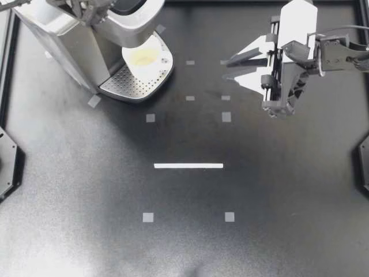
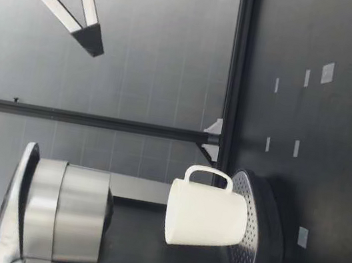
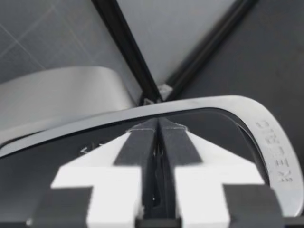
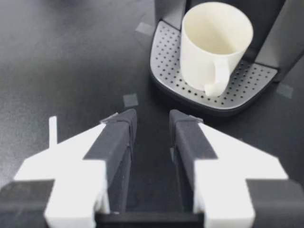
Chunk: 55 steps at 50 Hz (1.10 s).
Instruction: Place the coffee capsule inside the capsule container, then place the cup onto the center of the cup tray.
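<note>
A white cup (image 1: 144, 57) stands upright on the perforated cup tray (image 1: 130, 86) of the silver coffee machine (image 1: 63, 43), its handle toward the right side of the table. My right gripper (image 1: 226, 67) hangs above the table to the right of the cup, open and holding nothing. In the right wrist view the cup (image 4: 216, 42) and tray (image 4: 209, 92) lie ahead of its fingers (image 4: 118, 137). My left gripper (image 1: 86, 12) is over the machine's top, shut (image 3: 159, 124) just above the dark lid. No capsule shows in any view.
A white tape line (image 1: 188, 165) and small grey tape squares (image 1: 226, 117) mark the dark table. Black frame rails run along the back and sides. In the low view the cup (image 2: 206, 214) sits under the machine's brew head (image 2: 74, 212).
</note>
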### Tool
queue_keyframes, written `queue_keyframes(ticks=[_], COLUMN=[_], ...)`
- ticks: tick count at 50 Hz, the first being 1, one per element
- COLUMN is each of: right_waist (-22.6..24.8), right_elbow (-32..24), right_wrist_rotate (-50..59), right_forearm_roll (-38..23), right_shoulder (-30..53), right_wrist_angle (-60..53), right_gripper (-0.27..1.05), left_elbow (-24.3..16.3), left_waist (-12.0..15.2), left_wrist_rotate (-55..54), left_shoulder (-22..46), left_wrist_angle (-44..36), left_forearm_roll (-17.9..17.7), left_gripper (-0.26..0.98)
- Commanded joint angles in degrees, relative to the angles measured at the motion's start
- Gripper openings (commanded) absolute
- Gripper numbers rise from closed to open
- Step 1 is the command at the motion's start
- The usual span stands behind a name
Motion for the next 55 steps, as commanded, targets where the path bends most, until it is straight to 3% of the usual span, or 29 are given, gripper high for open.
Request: queue_keyframes(ticks=[1,10,55], right_waist=[0.26,0.26,0.26], right_elbow=[-0.88,-0.70,0.53], right_wrist_rotate=[-0.09,-0.18,0.00], right_forearm_roll=[0.09,0.00,-0.09], right_shoulder=[-0.62,-0.62,-1.05], right_wrist_angle=[-1.14,-1.32,-1.49], right_gripper=[0.38,0.38,0.38], left_elbow=[-2.55,-3.52,-3.08], left_waist=[-0.44,-0.53,-0.53], left_wrist_rotate=[0.70,3.08,3.16], left_shoulder=[0.62,2.11,6.33], left_wrist_angle=[1.23,2.29,8.35], left_forearm_roll=[-0.88,-3.52,-3.16], left_gripper=[0.11,0.11,0.11])
